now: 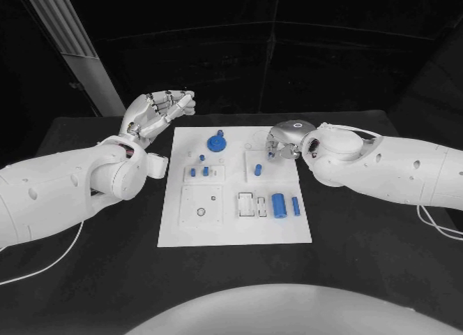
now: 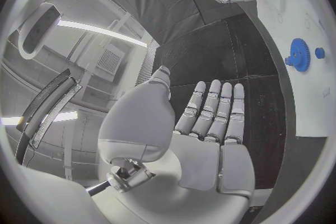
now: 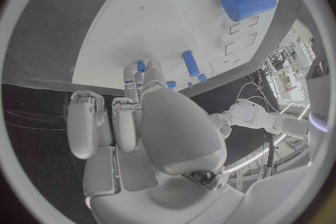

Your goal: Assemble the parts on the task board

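- Nearest the head camera, the task board (image 1: 181,234) lies mid-table (image 1: 372,279), blue parts (image 1: 279,205) on it.
- Left hand (image 1: 159,110) hovers off the board's far-left corner, fingers straight, empty.
- Right hand (image 1: 284,139) is over the far-right edge; its wrist view shows fingertips (image 3: 140,75) touching the board beside a small blue peg (image 3: 141,66); whether it grips, I cannot tell.
- Left wrist view shows the blue gear (image 2: 299,55).

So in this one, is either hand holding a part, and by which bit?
The left hand holds nothing; its fingers are straight. The right hand is over the task board; whether it pinches anything cannot be told.
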`<action>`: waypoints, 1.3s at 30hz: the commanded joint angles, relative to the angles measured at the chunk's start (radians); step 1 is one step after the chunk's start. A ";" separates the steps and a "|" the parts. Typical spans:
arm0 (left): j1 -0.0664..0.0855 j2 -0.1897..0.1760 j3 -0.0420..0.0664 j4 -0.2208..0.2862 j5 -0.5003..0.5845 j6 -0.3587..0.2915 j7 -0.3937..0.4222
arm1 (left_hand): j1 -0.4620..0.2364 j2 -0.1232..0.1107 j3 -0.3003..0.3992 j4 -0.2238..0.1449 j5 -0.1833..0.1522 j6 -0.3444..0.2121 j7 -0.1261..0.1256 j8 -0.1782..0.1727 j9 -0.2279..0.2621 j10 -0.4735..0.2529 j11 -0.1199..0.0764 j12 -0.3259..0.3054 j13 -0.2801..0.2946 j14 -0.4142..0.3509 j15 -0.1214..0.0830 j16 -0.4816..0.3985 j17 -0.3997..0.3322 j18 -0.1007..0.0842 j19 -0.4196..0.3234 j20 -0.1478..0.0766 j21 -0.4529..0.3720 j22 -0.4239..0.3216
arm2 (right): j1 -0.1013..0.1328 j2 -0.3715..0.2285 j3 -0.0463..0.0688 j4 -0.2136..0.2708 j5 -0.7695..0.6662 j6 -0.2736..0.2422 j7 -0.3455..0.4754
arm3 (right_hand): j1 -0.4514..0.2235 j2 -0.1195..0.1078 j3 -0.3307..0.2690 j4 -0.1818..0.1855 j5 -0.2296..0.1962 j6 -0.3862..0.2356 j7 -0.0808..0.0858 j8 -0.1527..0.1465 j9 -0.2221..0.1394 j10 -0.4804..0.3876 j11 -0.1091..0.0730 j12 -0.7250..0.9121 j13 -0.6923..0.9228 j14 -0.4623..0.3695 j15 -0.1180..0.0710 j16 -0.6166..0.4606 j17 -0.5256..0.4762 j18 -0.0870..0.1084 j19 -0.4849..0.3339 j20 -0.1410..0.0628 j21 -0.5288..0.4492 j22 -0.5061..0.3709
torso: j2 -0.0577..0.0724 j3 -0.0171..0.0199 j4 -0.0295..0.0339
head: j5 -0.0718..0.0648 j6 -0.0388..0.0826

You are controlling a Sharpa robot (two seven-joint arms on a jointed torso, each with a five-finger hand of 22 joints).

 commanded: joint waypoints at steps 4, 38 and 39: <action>0.002 0.001 0.001 0.000 0.004 0.008 0.178 | -0.002 0.011 -0.002 -0.002 0.004 -0.006 0.081 0.003 -0.001 -0.009 -0.002 0.004 -0.001 -0.008 -0.001 0.004 -0.001 -0.017 0.005 0.000 -0.006 -0.001 | 0.001 0.004 0.000 -0.003 -0.009 0.026 -0.015 | 0.013 0.001 -0.004 -0.001 -0.003 0.007 0.004 -0.006 0.000 0.016 -0.001 -0.007 -0.006 0.106 -0.003 0.002 0.263 -0.009 0.039 -0.008 -0.004 0.216 | 0.000 0.0000 0.0002 | -0.002 -0.001; 0.002 0.002 0.001 0.000 0.004 0.010 0.171 | 0.002 0.018 -0.006 -0.003 0.009 -0.010 0.082 0.010 0.000 -0.015 -0.001 0.012 -0.001 -0.011 0.000 0.014 -0.011 -0.017 0.008 0.000 -0.009 -0.005 | -0.002 0.013 0.000 -0.010 -0.009 0.060 -0.036 | 0.107 0.020 0.032 -0.013 -0.003 0.074 -0.012 -0.009 0.003 0.088 -0.016 -0.050 -0.014 0.106 -0.013 0.002 0.263 -0.010 0.041 -0.021 -0.002 0.218 | 0.000 -0.0003 0.0008 | 0.000 0.000; 0.002 0.002 0.001 0.000 0.004 0.010 0.171 | 0.003 0.019 -0.006 -0.003 0.010 -0.011 0.082 0.010 0.000 -0.015 -0.001 0.013 -0.001 -0.011 0.000 0.015 -0.011 -0.018 0.008 0.000 -0.009 -0.006 | -0.003 0.013 0.000 -0.010 -0.009 0.059 -0.035 | 0.106 0.020 0.032 -0.011 -0.003 0.078 -0.012 -0.008 0.004 0.091 -0.017 -0.052 -0.014 0.106 -0.014 0.002 0.263 -0.010 0.041 -0.021 -0.002 0.218 | 0.000 -0.0003 0.0006 | 0.000 0.000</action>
